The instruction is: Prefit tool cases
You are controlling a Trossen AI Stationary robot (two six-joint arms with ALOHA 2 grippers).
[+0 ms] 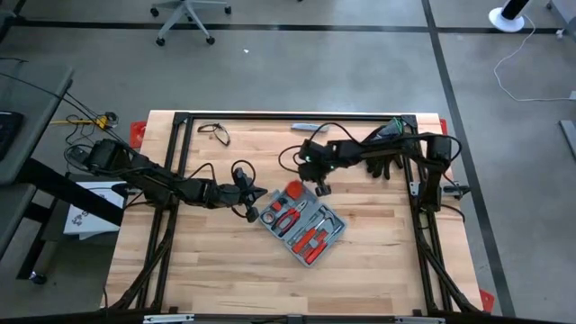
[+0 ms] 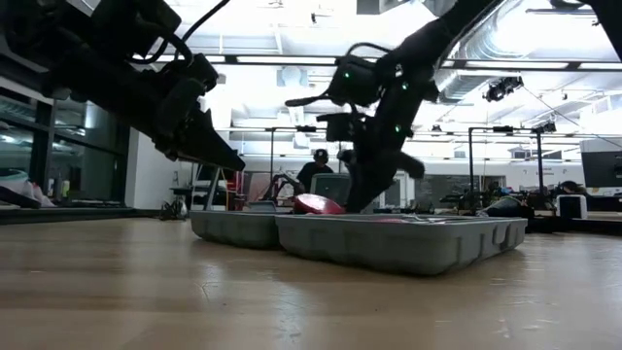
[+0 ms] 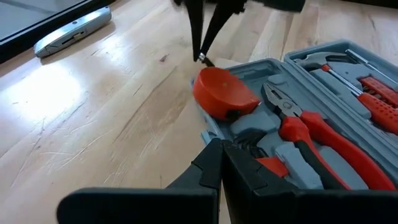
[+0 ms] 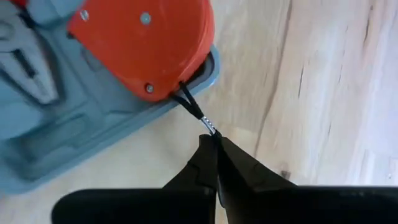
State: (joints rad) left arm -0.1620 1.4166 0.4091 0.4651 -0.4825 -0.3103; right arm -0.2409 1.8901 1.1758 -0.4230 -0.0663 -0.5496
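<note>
The blue-grey tool case lies open on the wooden table, with red-handled pliers and other tools in its moulded slots. A red tape measure sits in the case's far corner slot and rises above the rim. My right gripper hangs just beyond that corner and is shut on the tape measure's black strap. My left gripper is shut and hovers just above the case's left edge, touching nothing. My right gripper pinches the free end of the tape measure's thin black strap, at its small metal crimp, between its two fingertips. The fingers slant down from above on the table's far side. The strap runs straight from the fingertips to the tape measure, which rests in the case.
A slim grey bar-shaped object lies near the table's far edge. Black gloves lie at the far right, under the right arm. A black frame rims the table. Bare wood lies in front of the case.
</note>
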